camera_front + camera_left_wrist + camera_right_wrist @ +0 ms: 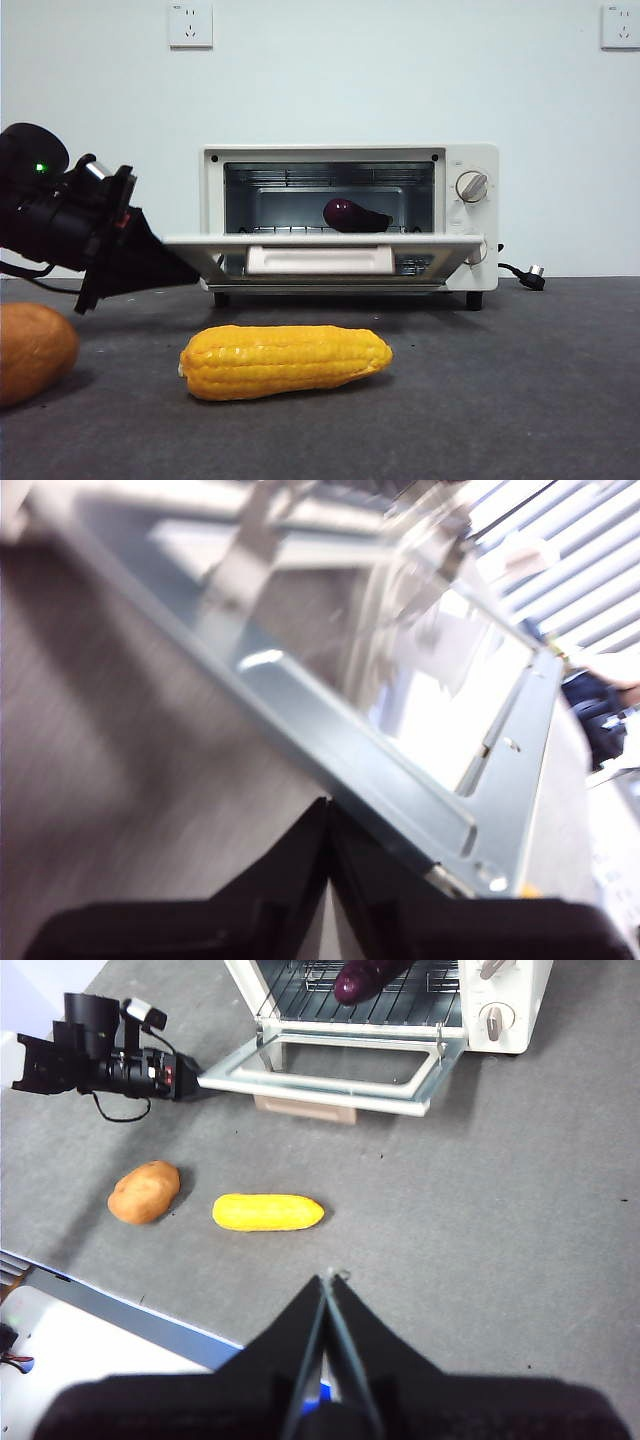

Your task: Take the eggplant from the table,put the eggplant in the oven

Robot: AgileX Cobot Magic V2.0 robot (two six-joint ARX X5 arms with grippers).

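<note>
Your room: pale wall (320, 90), two sockets high up. Tabletop (520, 400) dark grey, matte, speckled. Oven (470, 215) cream-white, door (320, 243) hanging near level. Left pincer (185, 268) at door's left corner, jaws pressed together, nothing between them. Right pincer (325, 1290) high over tabletop, jaws together, empty. Corn cob (285, 361) in front of oven; orange-brown vegetable (30, 350) left of it. Eggplant (352, 216): dark purple, glossy, lying on rack inside oven.
</note>
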